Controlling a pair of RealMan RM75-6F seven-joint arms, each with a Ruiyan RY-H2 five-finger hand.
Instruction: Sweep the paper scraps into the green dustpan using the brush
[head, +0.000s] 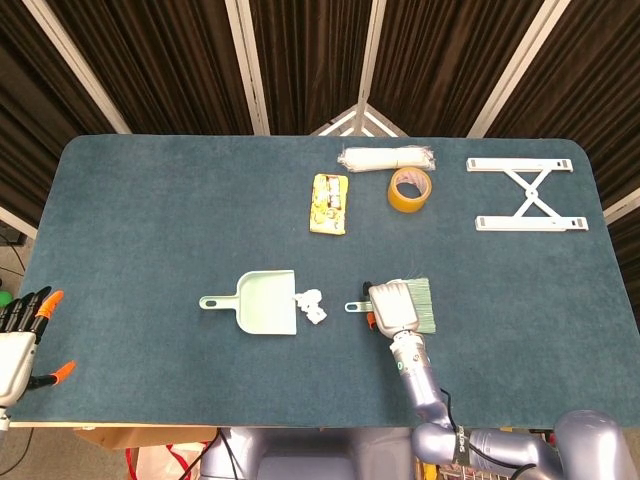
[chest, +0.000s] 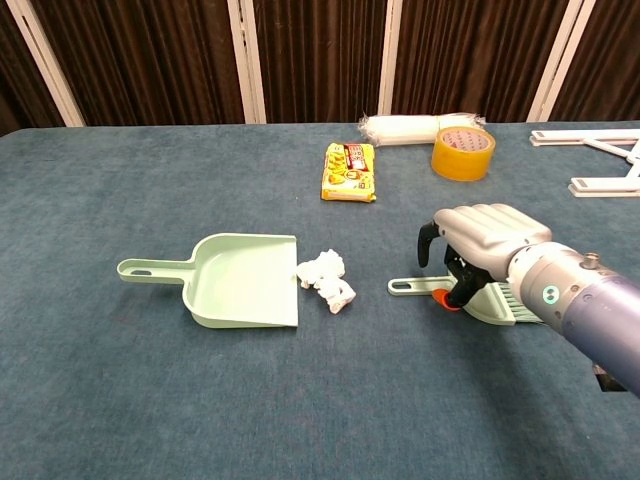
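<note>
The green dustpan (head: 265, 302) (chest: 245, 280) lies flat at mid-table, its mouth facing right. White paper scraps (head: 311, 305) (chest: 327, 280) sit bunched right at its lip. The green brush (head: 426, 304) (chest: 500, 306) lies flat to the right, with its handle (head: 355, 306) (chest: 410, 286) pointing at the scraps. My right hand (head: 392, 306) (chest: 485, 240) hovers over the brush's neck, fingers arched down on the far side and thumb on the near side, not clamped. My left hand (head: 20, 335) hangs off the table's front left corner, fingers spread and holding nothing.
A yellow snack packet (head: 329, 204) (chest: 350, 171), a roll of tan tape (head: 410, 189) (chest: 462, 153) and a white bundle (head: 387, 158) (chest: 410, 128) lie toward the back. A white folding frame (head: 530, 195) (chest: 600, 160) lies at the back right.
</note>
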